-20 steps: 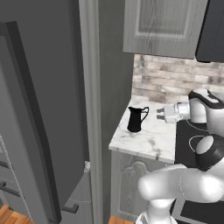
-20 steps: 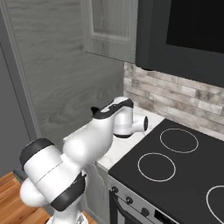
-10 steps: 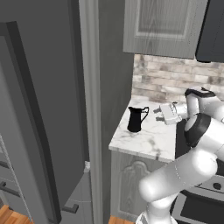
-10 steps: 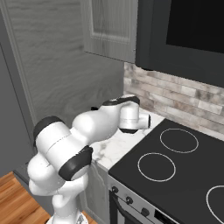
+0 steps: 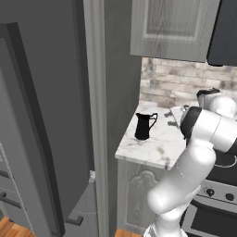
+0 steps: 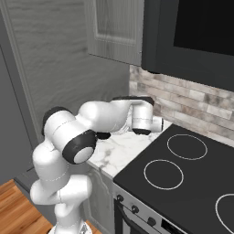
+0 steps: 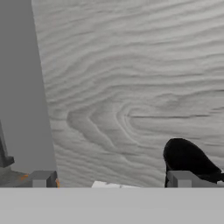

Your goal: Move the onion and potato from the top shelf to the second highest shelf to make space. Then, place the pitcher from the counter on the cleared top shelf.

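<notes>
The black pitcher (image 5: 144,126) stands upright on the marbled counter (image 5: 155,146), close to the fridge's grey side panel. My gripper (image 5: 172,116) hovers over the counter just right of the pitcher, at about its height, and apart from it. In the hand view the gripper (image 7: 113,180) is open with nothing between its fingertips (image 7: 43,178). There the pitcher (image 7: 188,158) sits low on the right, behind the right fingertip. The onion, the potato and both shelves are hidden behind the open fridge door (image 5: 32,115).
The wood-grain fridge side panel (image 7: 131,87) stands straight ahead of the hand. A black stovetop (image 6: 183,167) adjoins the counter (image 6: 114,153) on the right. Grey wall cabinets (image 5: 171,28) hang above a brick backsplash (image 5: 185,85).
The arm has folded, its elbow swinging up, while the hand has stayed beside the pitcher. The jaws remain open.
</notes>
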You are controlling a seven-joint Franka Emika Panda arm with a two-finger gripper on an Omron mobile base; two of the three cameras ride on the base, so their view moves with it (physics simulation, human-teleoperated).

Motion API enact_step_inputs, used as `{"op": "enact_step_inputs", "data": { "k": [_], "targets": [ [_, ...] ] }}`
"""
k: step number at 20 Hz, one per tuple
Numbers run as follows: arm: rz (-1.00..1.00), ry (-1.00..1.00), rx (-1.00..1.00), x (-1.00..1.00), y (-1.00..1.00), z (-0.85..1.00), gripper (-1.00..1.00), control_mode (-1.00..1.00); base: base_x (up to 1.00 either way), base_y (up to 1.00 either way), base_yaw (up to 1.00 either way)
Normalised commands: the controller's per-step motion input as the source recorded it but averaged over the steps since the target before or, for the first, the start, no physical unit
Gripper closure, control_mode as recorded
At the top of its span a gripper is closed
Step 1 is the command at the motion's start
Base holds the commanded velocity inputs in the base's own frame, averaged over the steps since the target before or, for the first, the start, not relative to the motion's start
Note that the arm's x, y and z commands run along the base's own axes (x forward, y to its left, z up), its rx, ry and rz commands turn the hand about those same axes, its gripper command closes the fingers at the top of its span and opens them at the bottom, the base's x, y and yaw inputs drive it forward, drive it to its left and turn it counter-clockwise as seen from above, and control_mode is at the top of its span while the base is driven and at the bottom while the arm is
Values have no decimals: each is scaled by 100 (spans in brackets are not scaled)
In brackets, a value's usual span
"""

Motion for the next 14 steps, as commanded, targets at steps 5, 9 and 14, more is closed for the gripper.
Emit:
{"op": "enact_step_inputs", "data": {
  "k": [5, 9, 14],
  "targets": [
    [0, -4, 0, 29, 0, -9, -100, -100, 0, 0, 0],
    [0, -2, 0, 30, 0, -19, -100, -100, 0, 0, 0],
    [0, 0, 0, 40, 0, -19, -100, -100, 0, 0, 0]
  ]
}}
